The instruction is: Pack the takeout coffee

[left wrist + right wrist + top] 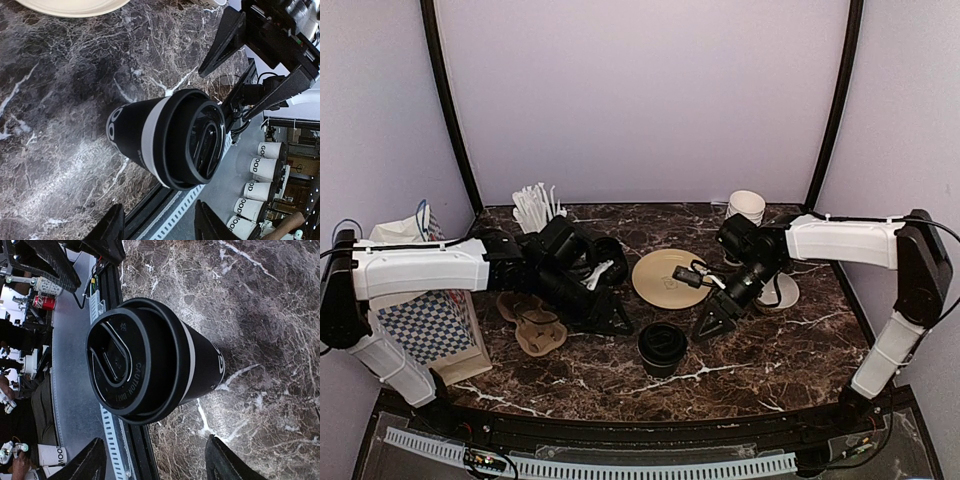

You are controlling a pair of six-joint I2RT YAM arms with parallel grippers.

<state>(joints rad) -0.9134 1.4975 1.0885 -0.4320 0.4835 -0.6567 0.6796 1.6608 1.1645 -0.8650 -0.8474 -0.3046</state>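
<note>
One lidded coffee cup stands between my two grippers: left gripper just left of it, right gripper just right, both released, empty. One tan plate lies behind it.

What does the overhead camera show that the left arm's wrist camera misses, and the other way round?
Only overhead: the cup of straws, the checkered bag and the brown cup carrier. Only the left wrist: a row of white cups off in the room beyond, and the lid seen close up. Both: the black coffee cup standing on the marble table, the tan plate, and the right gripper near the cup.
</note>
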